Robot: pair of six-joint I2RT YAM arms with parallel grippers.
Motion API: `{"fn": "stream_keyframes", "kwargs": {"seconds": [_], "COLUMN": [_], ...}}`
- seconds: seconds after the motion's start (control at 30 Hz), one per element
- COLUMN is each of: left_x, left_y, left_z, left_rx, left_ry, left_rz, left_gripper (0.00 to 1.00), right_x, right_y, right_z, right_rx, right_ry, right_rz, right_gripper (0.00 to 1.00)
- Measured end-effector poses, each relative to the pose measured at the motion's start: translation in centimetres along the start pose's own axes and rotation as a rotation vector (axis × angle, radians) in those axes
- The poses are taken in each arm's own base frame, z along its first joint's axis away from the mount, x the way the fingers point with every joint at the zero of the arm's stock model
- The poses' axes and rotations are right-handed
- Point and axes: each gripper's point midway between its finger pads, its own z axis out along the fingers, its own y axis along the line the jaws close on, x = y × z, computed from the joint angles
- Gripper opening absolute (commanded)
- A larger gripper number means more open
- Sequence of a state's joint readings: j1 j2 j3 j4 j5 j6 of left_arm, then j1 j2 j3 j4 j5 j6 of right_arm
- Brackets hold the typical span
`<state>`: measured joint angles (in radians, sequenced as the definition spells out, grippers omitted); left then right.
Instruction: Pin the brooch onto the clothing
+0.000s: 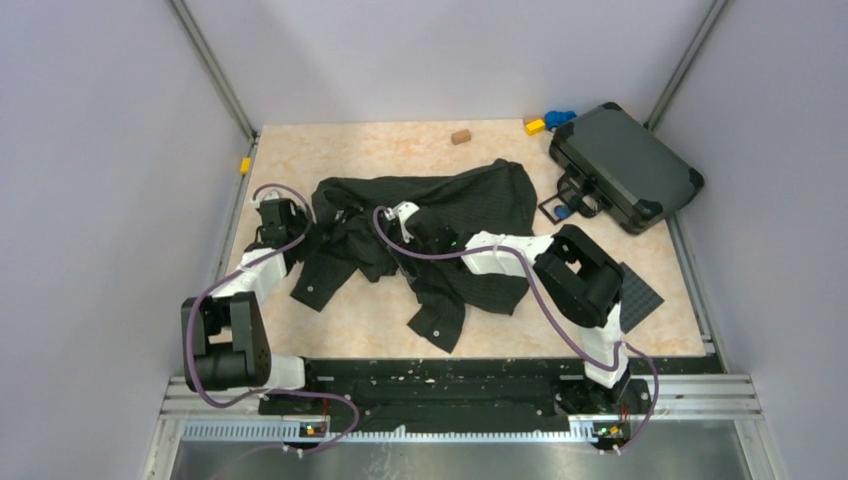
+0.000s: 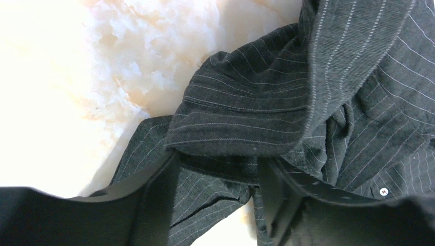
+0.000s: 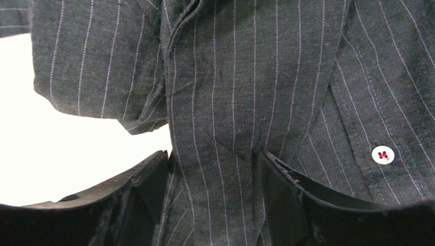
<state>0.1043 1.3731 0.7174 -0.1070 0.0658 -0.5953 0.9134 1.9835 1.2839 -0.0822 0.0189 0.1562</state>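
The black pinstriped shirt (image 1: 470, 195) lies crumpled in the middle of the table. My left gripper (image 1: 272, 215) is at the shirt's left edge. In the left wrist view it (image 2: 215, 164) is open, with a folded edge of the shirt (image 2: 246, 107) lying between its fingers. My right gripper (image 1: 398, 215) is over the shirt's middle. In the right wrist view it (image 3: 213, 159) is open, with shirt cloth (image 3: 246, 77) filling the gap and a white button (image 3: 382, 154) to its right. A tiny blue spot (image 1: 571, 211) by the case is too small to identify as the brooch.
A dark hard case (image 1: 625, 165) lies at the back right with a black bracket at its left. A yellow brick (image 1: 535, 126), a bright-blue toy piece (image 1: 560, 118) and a brown block (image 1: 460, 136) sit along the back. A dark studded plate (image 1: 640, 295) lies at the right.
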Motion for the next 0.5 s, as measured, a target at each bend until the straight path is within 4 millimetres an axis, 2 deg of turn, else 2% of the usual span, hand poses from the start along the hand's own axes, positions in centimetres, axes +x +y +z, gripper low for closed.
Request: {"fn": "stream_keyframes", "kwargs": {"seconds": [0.07, 0.13, 0.23, 0.37, 0.5], "left_x": [-0.1, -0.1, -0.5, -2.3, -5.8], "left_y": [0.0, 0.1, 0.2, 0.2, -0.9], "left_z": [0.3, 0.5, 0.3, -1.4, -4.9], "left_rx": [0.0, -0.003, -0.007, -0.029, -0.017], "left_ry": [-0.001, -0.002, -0.018, -0.096, -0.237], "left_rz": [-0.018, -0.018, -0.012, 0.016, 0.042], "left_gripper": [0.17, 0.11, 0.01, 0.0, 0.0], "right_x": [0.2, -0.1, -0.7, -0.9, -1.7], "right_y": [-0.2, -0.4, -0.7, -1.1, -1.1], "right_z": [0.2, 0.1, 0.1, -0.1, -1.0], "right_rx": [0.023, 0.044, 0.069, 0.092, 0.101], "right_ry": [0.012, 0.008, -0.008, -0.009, -0.023], "right_rz": [-0.013, -0.016, -0.014, -0.013, -0.011], "right_gripper": [0.52, 0.43, 0.22, 0.16, 0.16]}}
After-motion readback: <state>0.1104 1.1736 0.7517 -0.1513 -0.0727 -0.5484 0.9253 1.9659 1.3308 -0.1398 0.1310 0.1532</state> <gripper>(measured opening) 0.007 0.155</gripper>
